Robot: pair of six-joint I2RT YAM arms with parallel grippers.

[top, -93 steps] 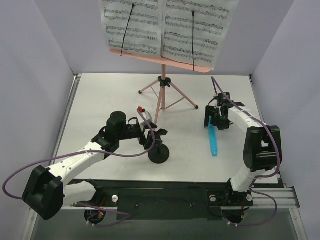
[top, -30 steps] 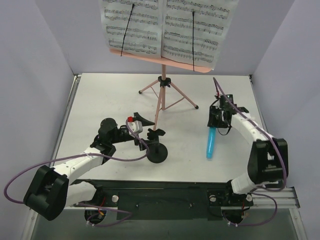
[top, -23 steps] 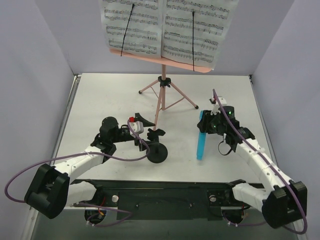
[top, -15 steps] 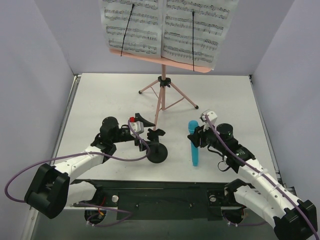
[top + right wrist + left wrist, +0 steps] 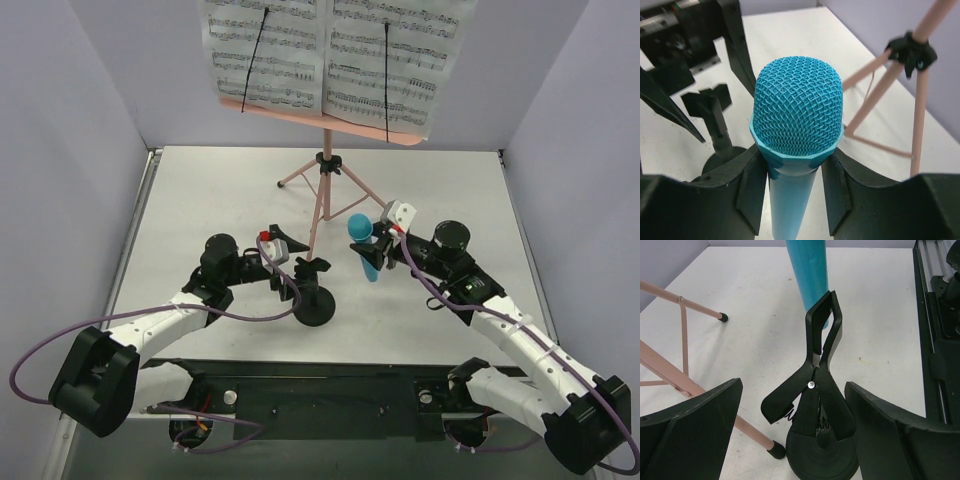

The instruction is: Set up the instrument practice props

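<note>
One music stand (image 5: 322,196); two sheet-music pages (image 5: 265,50); one microphone (image 5: 362,233); one mic stand (image 5: 316,306).

Both arms share one build: white shell links between chunky matte-black joint housings, on the left arm (image 5: 160,320) and the right arm (image 5: 522,338) alike. A thin purple cable (image 5: 40,345) loops along each. The left hand (image 5: 292,262) carries a small grey block with a red spot (image 5: 264,237), the right hand (image 5: 376,250) a white block (image 5: 403,213). The fingers (image 5: 690,432) are broad, curved black plastic. The bases share a black plate (image 5: 330,400) with two white knobs.
</note>
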